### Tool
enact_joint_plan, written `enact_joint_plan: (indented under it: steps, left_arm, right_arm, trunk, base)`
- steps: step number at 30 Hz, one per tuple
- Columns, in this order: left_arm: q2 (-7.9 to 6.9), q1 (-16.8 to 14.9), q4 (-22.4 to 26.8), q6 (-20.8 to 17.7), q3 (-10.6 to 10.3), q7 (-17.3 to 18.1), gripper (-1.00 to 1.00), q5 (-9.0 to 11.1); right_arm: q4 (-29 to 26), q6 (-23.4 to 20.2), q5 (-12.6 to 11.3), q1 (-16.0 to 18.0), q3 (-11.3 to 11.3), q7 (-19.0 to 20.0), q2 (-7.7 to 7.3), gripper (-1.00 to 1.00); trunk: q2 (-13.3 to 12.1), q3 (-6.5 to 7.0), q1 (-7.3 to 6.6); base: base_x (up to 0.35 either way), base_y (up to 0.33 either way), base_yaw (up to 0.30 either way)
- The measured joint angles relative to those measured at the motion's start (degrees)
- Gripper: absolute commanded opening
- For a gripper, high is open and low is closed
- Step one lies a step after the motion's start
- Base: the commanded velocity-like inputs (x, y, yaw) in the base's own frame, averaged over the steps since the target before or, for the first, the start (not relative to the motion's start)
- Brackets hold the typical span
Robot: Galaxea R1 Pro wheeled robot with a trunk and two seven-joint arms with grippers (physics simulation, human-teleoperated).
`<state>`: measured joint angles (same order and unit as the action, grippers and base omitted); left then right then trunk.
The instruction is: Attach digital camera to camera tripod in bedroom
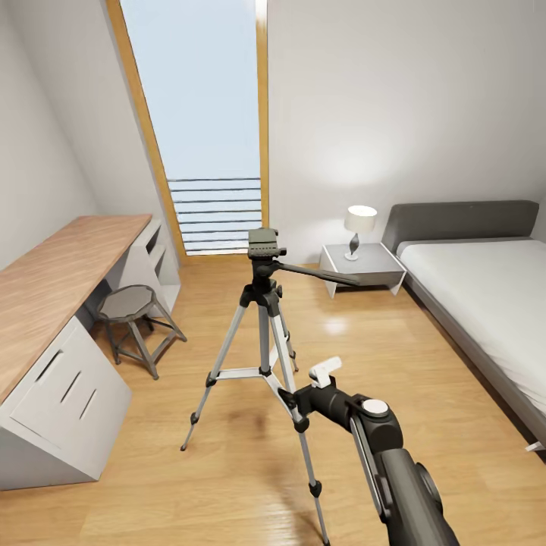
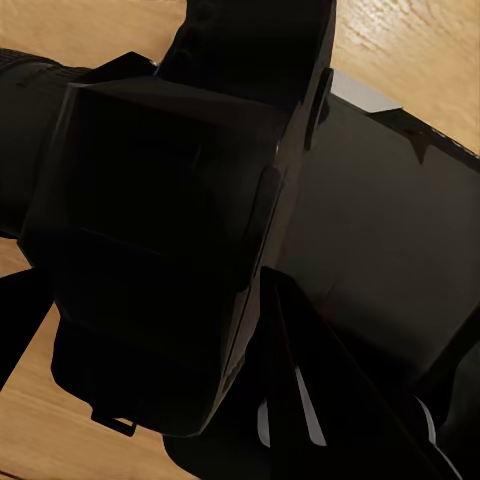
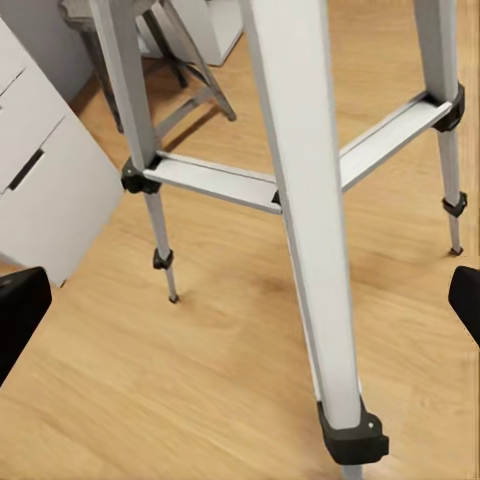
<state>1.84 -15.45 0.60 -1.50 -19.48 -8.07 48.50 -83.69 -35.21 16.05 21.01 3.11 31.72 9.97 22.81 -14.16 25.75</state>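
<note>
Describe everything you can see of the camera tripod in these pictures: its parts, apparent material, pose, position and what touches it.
The camera tripod stands upright on the light wood floor, roughly mid-room, between the desk's round stool and the bed. It has three silver, metal-looking telescopic legs with black joints and feet, joined by silver braces to a centre column. On top sits a black head with a long pan handle pointing toward the bed; its mounting plate is bare. The right gripper is at the nearest leg, which passes between its open fingers in the right wrist view.

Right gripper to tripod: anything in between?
Nothing visible. The right gripper is already up against the tripod, beside its near leg, with its fingers spread either side. Only bare wood floor around it.
</note>
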Motion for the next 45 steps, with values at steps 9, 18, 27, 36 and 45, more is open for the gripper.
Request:
enact_joint_plan:
  steps: [9,18,27,36,45]
  left_arm:
    - [0.00,0.0,0.0,0.0,0.1,0.0,-1.00,0.0]
    - [0.00,0.0,0.0,0.0,0.1,0.0,-1.00,0.0]
    - [0.00,0.0,0.0,0.0,0.1,0.0,-1.00,0.0]
    - [0.00,0.0,0.0,0.0,0.1,0.0,-1.00,0.0]
    - [0.02,0.0,0.0,0.0,0.1,0.0,-1.00,0.0]
  right_arm:
    - [0.1,0.0,0.0,1.4,1.5,-3.2,0.00,1.00]
    - [0.3,0.0,-0.1,1.7,1.8,-3.5,0.00,1.00]
    - [1.5,-0.1,-0.7,1.8,2.4,-3.7,0.00,1.00]
    - [9.1,0.2,-3.3,5.9,3.2,-6.6,0.00,1.00]
    - [11.0,0.3,-6.2,8.5,3.8,-9.2,0.01,1.00]
  trunk:
    - [0.0,0.00,0.00]
    - [0.0,0.00,0.00]
    - [0.0,0.00,0.00]
    - [0.0,0.00,0.00]
    - [0.0,0.00,0.00]
  base:
    - [0.000,0.000,0.000]
    - [0.000,0.000,0.000]
    - [0.000,0.000,0.000]
    - [0.000,0.000,0.000]
    - [0.000,0.000,0.000]
